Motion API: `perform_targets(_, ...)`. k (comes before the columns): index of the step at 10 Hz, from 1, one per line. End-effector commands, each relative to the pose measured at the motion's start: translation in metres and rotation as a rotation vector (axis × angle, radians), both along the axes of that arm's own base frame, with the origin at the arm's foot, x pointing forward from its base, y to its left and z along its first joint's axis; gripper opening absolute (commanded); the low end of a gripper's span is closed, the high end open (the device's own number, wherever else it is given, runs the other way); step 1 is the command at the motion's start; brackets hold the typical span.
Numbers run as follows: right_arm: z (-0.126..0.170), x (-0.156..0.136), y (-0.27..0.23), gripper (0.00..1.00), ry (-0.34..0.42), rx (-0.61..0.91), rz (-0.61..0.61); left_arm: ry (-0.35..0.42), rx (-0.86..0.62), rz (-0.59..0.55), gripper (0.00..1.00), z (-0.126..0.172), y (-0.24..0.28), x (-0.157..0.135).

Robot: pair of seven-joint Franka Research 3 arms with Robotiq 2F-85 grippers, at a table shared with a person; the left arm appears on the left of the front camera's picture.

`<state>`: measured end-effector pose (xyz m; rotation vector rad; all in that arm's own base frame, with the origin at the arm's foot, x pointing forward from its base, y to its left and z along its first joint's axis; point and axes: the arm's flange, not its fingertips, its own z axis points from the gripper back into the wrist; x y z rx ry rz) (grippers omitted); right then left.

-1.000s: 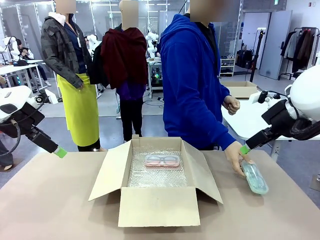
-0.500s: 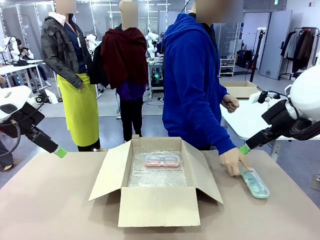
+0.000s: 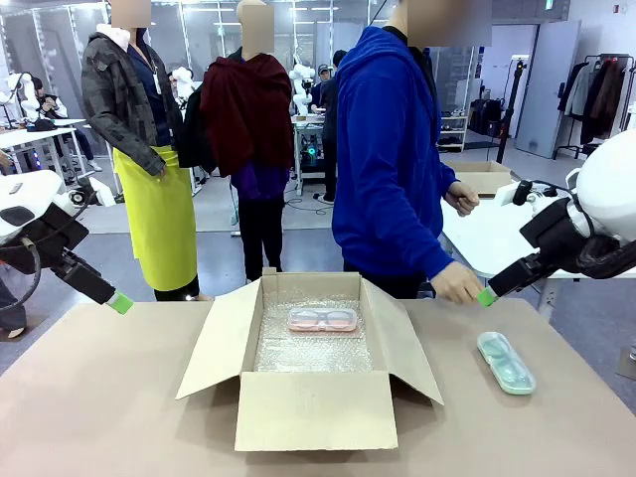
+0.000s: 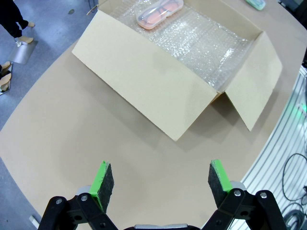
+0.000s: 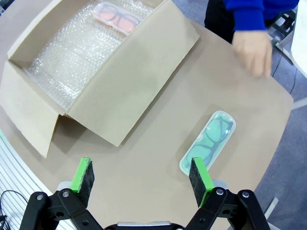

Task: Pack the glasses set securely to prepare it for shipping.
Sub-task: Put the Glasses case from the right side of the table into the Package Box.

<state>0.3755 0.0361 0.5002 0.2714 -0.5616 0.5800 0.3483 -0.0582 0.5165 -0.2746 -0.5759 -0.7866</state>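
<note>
The left gripper (image 4: 160, 179) and right gripper (image 5: 140, 175) gape wide, empty. The right should pinch the mint-green case (image 5: 209, 142) across its narrow width — mid-length.

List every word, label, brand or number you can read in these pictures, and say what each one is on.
There is no text that can be read.
Cardboard box: plain, with no print on the sides or flaps in view.
Pink case and mint-green case: no lettering visible.
Small green sign near the ceiling at the back: too small to read.
</note>
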Motion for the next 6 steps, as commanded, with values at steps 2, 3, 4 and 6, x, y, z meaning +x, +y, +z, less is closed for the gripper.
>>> perform_targets(2, 0.0003, -0.001, 0.0022, 1.0, -0.003, 0.003, -0.016, -0.004, -0.013, -0.008, 1.0, 0.0005, 0.0014, 0.0004)
perform_targets(3, 0.0003, -0.001, 0.0022, 1.0, -0.003, 0.003, -0.016, -0.004, -0.013, -0.008, 1.0, 0.0005, 0.0014, 0.0004)
perform_targets(4, 0.0003, -0.001, 0.0022, 1.0, -0.003, 0.003, -0.016, -0.004, -0.013, -0.008, 1.0, 0.0005, 0.0014, 0.0004)
perform_targets(6, 0.0003, -0.001, 0.0022, 1.0, -0.003, 0.003, -0.016, -0.004, -0.013, -0.008, 1.0, 0.0005, 0.0014, 0.0004)
